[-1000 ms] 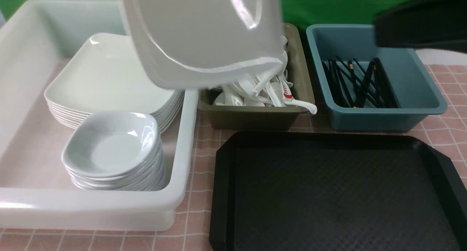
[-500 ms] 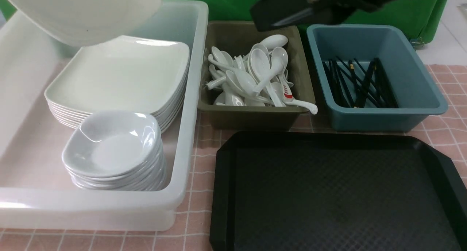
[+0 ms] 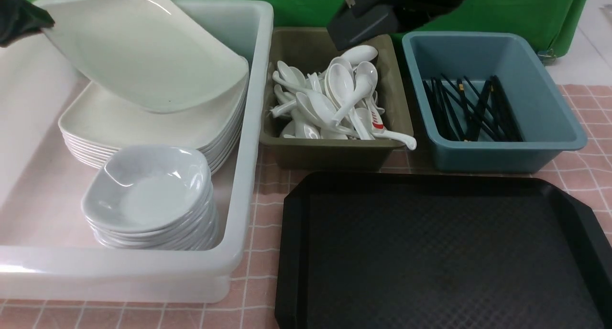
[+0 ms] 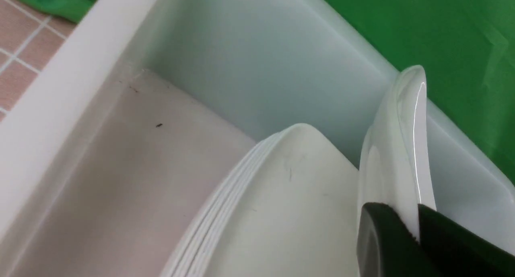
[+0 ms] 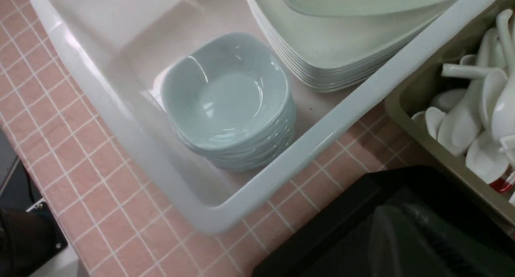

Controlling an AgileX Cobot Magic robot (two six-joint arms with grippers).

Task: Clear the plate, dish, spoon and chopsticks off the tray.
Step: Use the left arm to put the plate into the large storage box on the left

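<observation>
Left jaws: clenched on the plate [image 3: 143, 51] rim — tilted, we reckon, to slide onto the stack [image 3: 119, 126].
Right jaws: closed on nothing.

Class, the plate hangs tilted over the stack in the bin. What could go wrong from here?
1. The left gripper pinches only the rim of the plate; tilted like this, it might slip and hit the stack.
2. Released at this slant, it could land askew against the wall of the bin.
</observation>
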